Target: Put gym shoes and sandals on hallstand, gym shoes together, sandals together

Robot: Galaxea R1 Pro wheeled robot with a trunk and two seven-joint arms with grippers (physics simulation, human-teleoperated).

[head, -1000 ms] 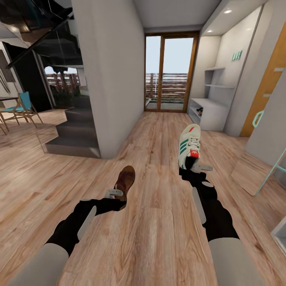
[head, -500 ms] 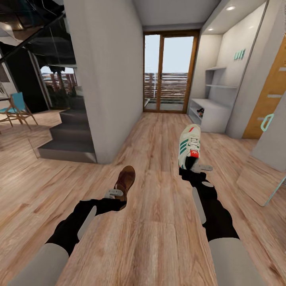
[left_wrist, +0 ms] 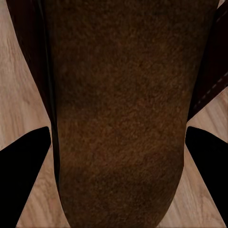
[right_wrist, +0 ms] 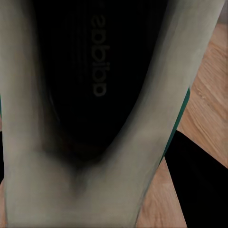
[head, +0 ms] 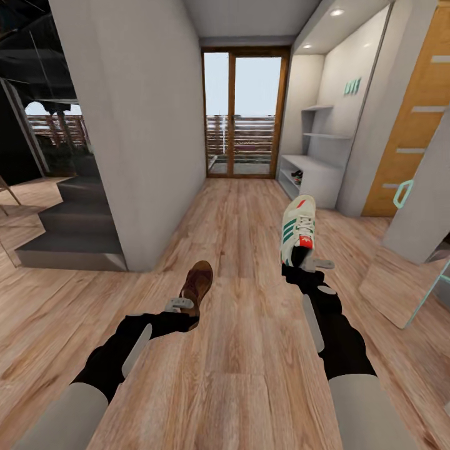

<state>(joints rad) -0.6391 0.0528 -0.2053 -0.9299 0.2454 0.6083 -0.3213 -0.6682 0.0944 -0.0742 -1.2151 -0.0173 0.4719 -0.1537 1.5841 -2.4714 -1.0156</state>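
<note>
My left gripper (head: 187,310) is shut on a brown sandal (head: 197,284), held above the corridor floor (head: 244,350); the left wrist view shows its brown footbed (left_wrist: 118,114) between the dark fingers (left_wrist: 21,166). My right gripper (head: 307,262) is shut on the heel of a white gym shoe (head: 297,230) with green stripes and a red tongue patch; its dark inside (right_wrist: 95,71) faces the right wrist camera. The pale hallstand (head: 312,172) stands far ahead on the right, with a small dark and red object (head: 297,177) in its lower compartment.
A grey wall block (head: 134,137) and dark stairs (head: 69,231) stand on the left. A glass door (head: 244,112) closes the corridor's far end. On the right are an orange door (head: 412,125) and a leaning mirror panel (head: 406,281).
The whole view has shifted: the wall, stairs and hallstand slid left and the chair has almost left the picture, so the camera has moved. Both arms hold their shoes as before.
</note>
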